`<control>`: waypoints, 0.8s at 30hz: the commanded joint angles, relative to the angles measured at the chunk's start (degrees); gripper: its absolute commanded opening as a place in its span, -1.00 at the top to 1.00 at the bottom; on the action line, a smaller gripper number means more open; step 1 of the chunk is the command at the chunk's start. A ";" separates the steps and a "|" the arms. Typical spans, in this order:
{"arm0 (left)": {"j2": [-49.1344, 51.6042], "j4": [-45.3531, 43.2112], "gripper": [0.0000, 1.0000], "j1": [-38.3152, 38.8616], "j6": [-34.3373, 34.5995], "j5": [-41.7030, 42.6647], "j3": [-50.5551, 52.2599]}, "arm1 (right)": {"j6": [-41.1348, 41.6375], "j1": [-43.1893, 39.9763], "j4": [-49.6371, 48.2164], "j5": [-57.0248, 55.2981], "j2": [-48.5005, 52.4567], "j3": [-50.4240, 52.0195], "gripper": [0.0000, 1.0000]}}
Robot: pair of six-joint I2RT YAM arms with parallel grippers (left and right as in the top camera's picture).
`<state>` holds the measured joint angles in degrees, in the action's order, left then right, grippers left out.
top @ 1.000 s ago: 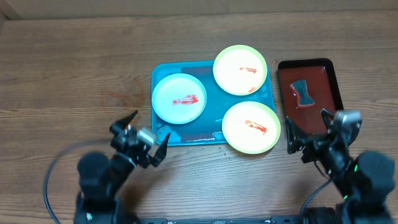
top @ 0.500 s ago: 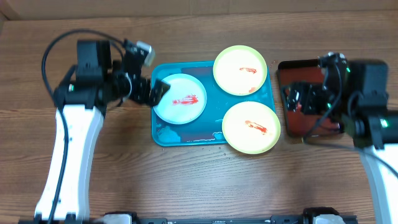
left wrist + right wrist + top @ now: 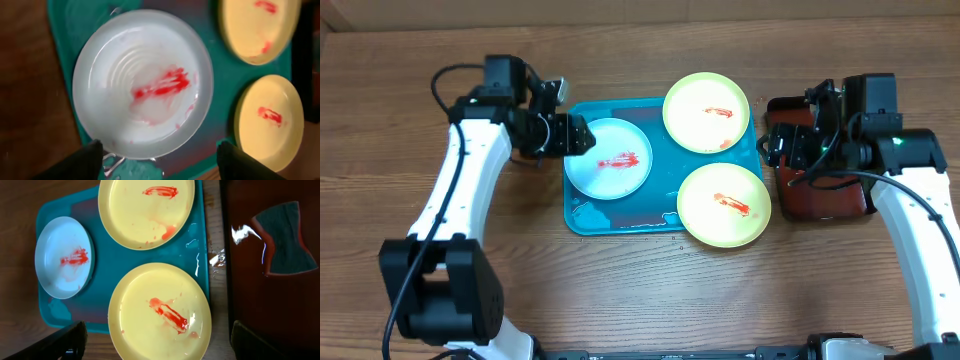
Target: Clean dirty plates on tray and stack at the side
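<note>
The teal tray (image 3: 665, 182) holds a pale blue-white plate (image 3: 608, 158) at its left with a red smear. One yellow-green plate (image 3: 707, 112) overlaps the tray's far right corner and another (image 3: 724, 205) its near right corner, both smeared red. My left gripper (image 3: 574, 135) is open and empty above the tray's left edge, next to the blue-white plate (image 3: 142, 82). My right gripper (image 3: 773, 146) is open and empty between the tray and the dark red tray. In the right wrist view its fingers (image 3: 160, 336) straddle the near yellow-green plate (image 3: 160, 312).
A dark red black-rimmed tray (image 3: 832, 200) stands right of the teal tray, wet, with a grey-blue sponge (image 3: 287, 240) in it. Foam and water lie on the teal tray's near left corner (image 3: 135, 170). Bare wooden table surrounds both trays.
Both arms have reached out from the table's front edge and come down, the left to the teal tray's left edge, the right over the dark red tray's left side. The plates have not moved.
</note>
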<state>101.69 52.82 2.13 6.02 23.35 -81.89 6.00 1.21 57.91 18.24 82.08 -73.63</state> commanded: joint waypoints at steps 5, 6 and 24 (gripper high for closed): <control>4.59 4.81 -0.15 6.73 27.71 -27.36 -0.76 | 0.31 0.33 -0.42 0.72 0.24 -1.22 -0.79; 5.05 4.72 -0.13 7.28 28.11 -27.36 -0.76 | 0.39 0.33 -0.39 0.72 0.24 -1.22 -0.78; 15.76 -0.24 0.10 7.72 27.74 -20.92 -0.76 | 1.55 0.33 -0.35 0.26 0.37 -0.63 -0.68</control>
<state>116.07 53.43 10.04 35.00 -0.30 -82.15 7.31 1.23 57.89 18.20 82.24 -73.63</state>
